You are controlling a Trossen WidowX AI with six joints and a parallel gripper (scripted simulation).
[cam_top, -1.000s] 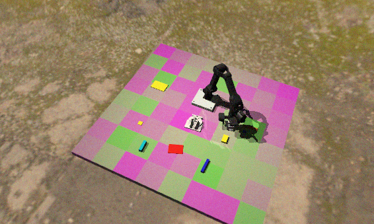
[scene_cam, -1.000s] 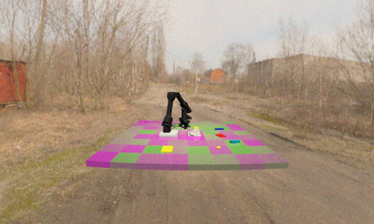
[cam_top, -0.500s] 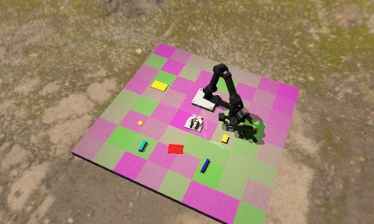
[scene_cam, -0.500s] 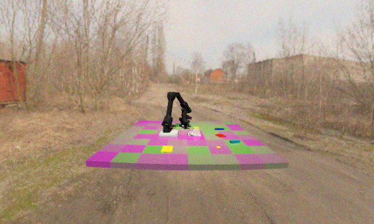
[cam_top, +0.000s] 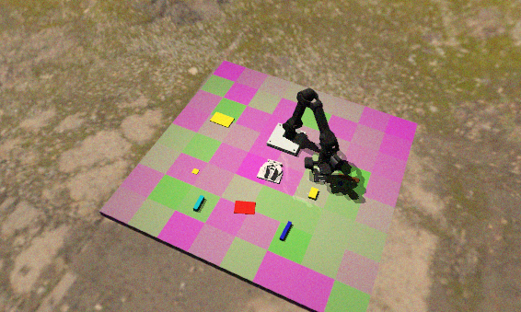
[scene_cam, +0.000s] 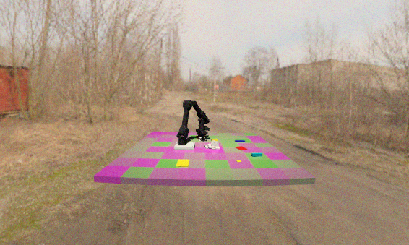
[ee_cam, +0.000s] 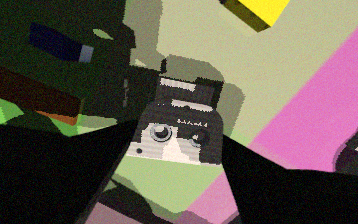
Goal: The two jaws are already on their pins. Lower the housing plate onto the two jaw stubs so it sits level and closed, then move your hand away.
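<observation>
The housing plate (ee_cam: 172, 149) is a small white and grey plate with two round holes and a stepped end. It lies between the two black fingers of my gripper (ee_cam: 179, 131) (cam_top: 318, 176) (scene_cam: 203, 137), which is shut on its sides. It is low over or on the mat; the exact height cannot be told. The white base (cam_top: 262, 175) (scene_cam: 212, 147) with the two dark jaws on it lies apart from the gripper, to its left in the top view. The pins and stubs are too small to make out.
A yellow block (cam_top: 313, 192) (ee_cam: 257, 9) lies near the gripper. A dark blue bar (ee_cam: 54, 42) and a brown-orange bar (ee_cam: 40, 95) lie in shadow beside it. Farther off are a red plate (cam_top: 245, 207), a blue bar (cam_top: 285, 231) and a teal bar (cam_top: 199, 202).
</observation>
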